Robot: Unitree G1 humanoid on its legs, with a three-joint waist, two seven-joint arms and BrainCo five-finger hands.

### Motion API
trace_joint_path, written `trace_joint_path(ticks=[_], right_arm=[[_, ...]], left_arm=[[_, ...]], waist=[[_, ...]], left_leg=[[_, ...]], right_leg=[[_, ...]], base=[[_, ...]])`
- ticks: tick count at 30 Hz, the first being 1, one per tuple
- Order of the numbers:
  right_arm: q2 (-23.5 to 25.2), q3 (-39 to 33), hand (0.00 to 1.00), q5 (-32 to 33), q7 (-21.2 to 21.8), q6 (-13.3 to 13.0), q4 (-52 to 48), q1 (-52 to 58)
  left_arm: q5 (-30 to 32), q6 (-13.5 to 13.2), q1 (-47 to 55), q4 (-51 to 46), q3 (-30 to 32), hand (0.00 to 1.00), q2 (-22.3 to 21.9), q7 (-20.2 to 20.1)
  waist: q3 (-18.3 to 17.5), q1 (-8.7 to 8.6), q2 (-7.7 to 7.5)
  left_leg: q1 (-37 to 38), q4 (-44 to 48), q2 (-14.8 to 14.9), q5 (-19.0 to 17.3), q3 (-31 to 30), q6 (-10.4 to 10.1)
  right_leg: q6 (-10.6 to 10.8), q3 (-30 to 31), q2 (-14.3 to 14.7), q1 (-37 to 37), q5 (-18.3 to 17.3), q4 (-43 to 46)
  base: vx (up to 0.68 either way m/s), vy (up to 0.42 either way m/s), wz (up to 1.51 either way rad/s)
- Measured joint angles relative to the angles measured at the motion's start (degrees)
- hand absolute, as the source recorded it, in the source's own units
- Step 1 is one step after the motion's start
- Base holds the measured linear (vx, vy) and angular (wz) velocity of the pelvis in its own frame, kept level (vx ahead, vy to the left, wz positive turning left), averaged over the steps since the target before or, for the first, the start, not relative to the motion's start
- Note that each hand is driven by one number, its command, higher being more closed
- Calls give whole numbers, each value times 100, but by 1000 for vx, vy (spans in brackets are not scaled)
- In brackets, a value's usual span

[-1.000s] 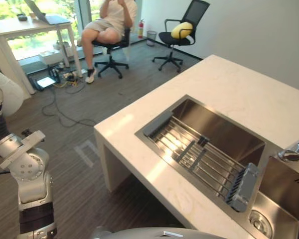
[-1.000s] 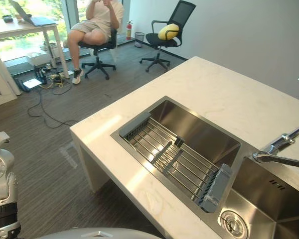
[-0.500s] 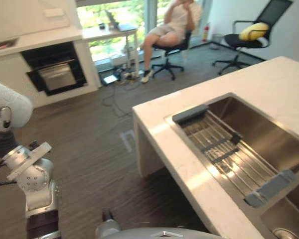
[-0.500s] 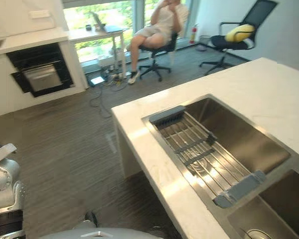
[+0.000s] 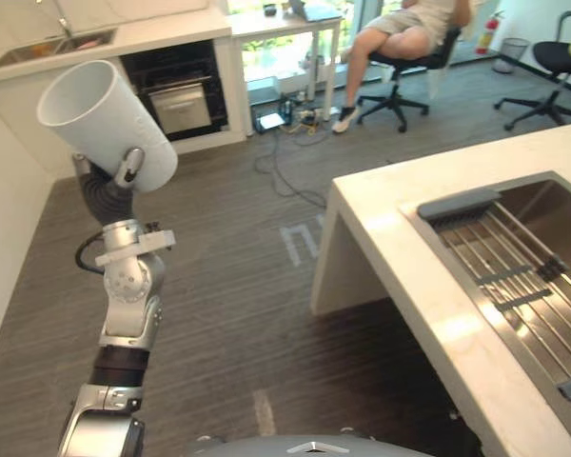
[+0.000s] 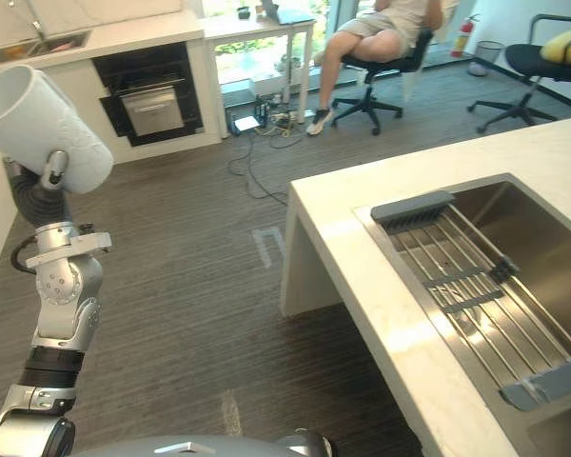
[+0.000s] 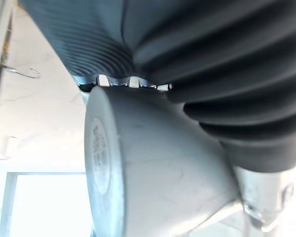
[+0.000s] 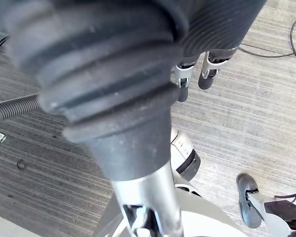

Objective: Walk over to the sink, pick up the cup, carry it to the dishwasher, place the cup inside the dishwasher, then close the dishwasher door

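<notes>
Counter (image 5: 390, 257) with sink (image 5: 552, 200) along its near edge. White cup (image 5: 105, 119) is held up, tilted, well apart from the counter's corner, with the left hand (image 5: 130, 164) curled round it. Right hand (image 8: 206, 74) hangs empty over the floor, fingers relaxed.

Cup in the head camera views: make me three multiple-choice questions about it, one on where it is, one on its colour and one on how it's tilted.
1. Where is the cup?
A. in the sink
B. in the left hand
C. on the counter

2. What colour is it?
A. red
B. black
C. white

3. How does it sit?
A. tilted, mouth upward
B. upright
C. mouth straight down

Answers:
1 B: the hand's fingers curl round it, raised above the floor.
2 C: its wall is plain white.
3 A: its open mouth points up at a slant.
</notes>
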Motion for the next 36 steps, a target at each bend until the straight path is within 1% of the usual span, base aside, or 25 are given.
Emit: trace_joint_path(ticks=[1,3,5,6,7,9,10,11,12,13,14,15,16,17,18,19,20,22,23,24,25,29,34,35,36], right_arm=[[26,6,0,2,2,-3,56,-2],[-32,16,0,1,6,-1,78,-2],[-95,112,0,-60,-58,46,103,8],[-89,130,0,-66,-100,79,108,7],[-89,130,0,-93,-162,122,109,2],[-74,65,0,-88,-166,138,90,-14],[-67,-47,0,-72,-167,155,37,5],[-41,-47,0,-17,-179,159,-5,37],[11,-40,0,28,-228,147,-131,139],[61,-64,0,99,-276,133,-130,104],[172,-176,0,264,-309,128,-133,-22],[334,-295,0,365,-321,119,-125,-126],[456,-308,0,412,-329,101,-137,-157],[623,-212,0,452,-328,96,-242,-152],[588,-174,0,443,-325,95,-442,-110],[580,-204,0,441,-320,106,-508,-32],[563,-212,0,419,-302,95,-630,69],[643,-138,0,394,-315,90,-593,37],[574,-149,0,457,-303,47,-650,2],[544,-144,0,464,-307,31,-649,8],[542,-81,0,558,-337,-3,-637,59],[569,-11,0,975,-435,5,-576,61],[617,-46,0,1360,-246,-1,-635,44],[696,-97,0,1455,256,-8,-667,95],[696,-97,0,1455,256,-8,-667,96]], left_arm=[[-15,220,231,-188,-257,100,-21,-40],[-12,314,552,-433,-453,100,-81,-133],[-75,484,901,-656,-489,100,-183,-229],[-144,498,948,-659,-476,100,-204,-272],[-266,564,1041,-686,-457,100,-295,-346],[-363,709,1143,-786,-555,100,-478,-466],[-405,803,1214,-807,-797,100,-553,-608],[-406,872,1213,-747,-1090,100,-573,-731],[-410,886,1213,-664,-1480,100,-609,-841],[-414,885,1209,-628,-1601,100,-618,-893],[-423,885,1208,-565,-1726,100,-678,-941],[-454,871,1219,-447,-1772,100,-713,-936],[-464,880,1225,-403,-1780,100,-674,-934],[-464,850,1226,-458,-1795,100,-679,-921],[-457,859,1256,-403,-1922,100,-861,-922],[-458,930,1400,-387,-2035,100,-967,-901],[-437,996,1562,-469,-2331,100,-1019,-884],[-401,1026,1491,-736,-2520,100,-1032,-945],[-404,1116,1299,-729,-2611,100,-1170,-1003],[-404,1172,1270,-725,-2641,100,-1208,-1011],[-406,1237,1239,-740,-2676,100,-1163,-1004],[-406,1355,977,-740,-2682,100,-1039,-1005],[-418,1419,768,-739,-2583,100,-982,-1025],[-420,1426,587,-285,-2317,100,-1015,-1246],[-420,1426,587,-285,-2317,100,-1015,-1246]], waist=[[4,-11,22],[-9,16,61],[-4,216,16],[-10,236,-16],[-35,257,-56],[-2,256,-118],[33,147,-152],[33,122,-75],[49,72,16],[73,66,171],[128,60,75],[205,111,17],[164,128,-267],[202,147,-694],[304,172,-634],[236,170,-495],[30,229,-404],[-70,206,-540],[11,82,-333],[6,99,-343],[-101,187,-380],[-326,247,-534],[-393,185,-474],[-573,-84,-604],[-573,-84,-604]], left_leg=[[59,-516,-150,245,-138,38],[57,-818,-187,293,-130,72],[61,-835,-236,382,-193,79],[59,-836,-271,389,-264,89],[15,-836,-324,402,-374,108],[-110,-836,-474,330,-661,157],[-155,-830,-582,190,-996,281],[-178,-808,-612,117,-1302,344],[-173,-833,-633,20,-1713,340],[-195,-834,-615,-10,-1956,355],[-234,-836,-638,-41,-2409,388],[-253,-841,-692,-249,-2584,307],[-303,-505,-913,-356,-2476,427],[-785,1779,-969,-1004,-2031,785],[-769,2419,-764,-2073,-2096,436],[-732,2468,-675,-2161,-2070,476],[-742,2295,-555,-2158,-1949,421],[-683,2116,-362,-2041,-1370,335],[-818,2395,66,-2014,-1217,236],[-787,2352,98,-2013,-1203,212],[-615,2112,93,-1916,-1105,183],[-347,1610,78,-1688,-933,73],[39,883,39,-1399,-724,-11],[651,-838,-478,-326,-469,13],[651,-838,-478,-327,-469,13]], right_leg=[[95,-305,-13,50,-49,-16],[133,-571,-43,80,-77,-5],[121,-702,-46,203,-72,33],[116,-745,-60,248,-73,66],[-16,-841,-114,250,-141,190],[-605,-823,-290,234,-398,679],[-1061,-256,-387,53,-282,1355],[-1528,429,-335,-155,0,1932],[-1688,1229,-140,-438,397,2563],[-1407,1606,51,-540,204,2798],[-1034,2054,479,-759,-563,3082],[-984,2337,877,-1023,-841,3047],[-988,2456,842,-1146,-811,2873],[-865,2557,579,-1499,-776,2749],[-611,2770,802,-1465,-850,2826],[-556,2879,846,-1370,-861,2724],[-560,2856,930,-1202,-899,2235],[-446,2640,871,-941,-809,1151],[-268,2264,1044,-727,-586,828],[-300,2260,1064,-696,-530,758],[-276,2309,1073,-579,-427,557],[-359,2413,1151,-416,-238,186],[-455,2465,1248,-412,23,117],[-323,2741,1127,-525,88,-167],[-323,2741,1127,-525,88,-167]], base=[[-62,42,90],[-66,50,74],[-21,41,40],[11,6,45],[30,36,62],[15,62,91],[-5,84,145],[63,141,218],[71,101,194],[80,57,206],[-2,-10,175],[43,18,161],[85,30,122],[78,17,82],[13,13,57],[28,81,23],[128,44,3],[126,-70,28],[17,-88,48],[62,-52,27],[95,-25,-18],[121,-54,-20],[18,-23,-25],[-14,-2,-5],[0,0,0]])
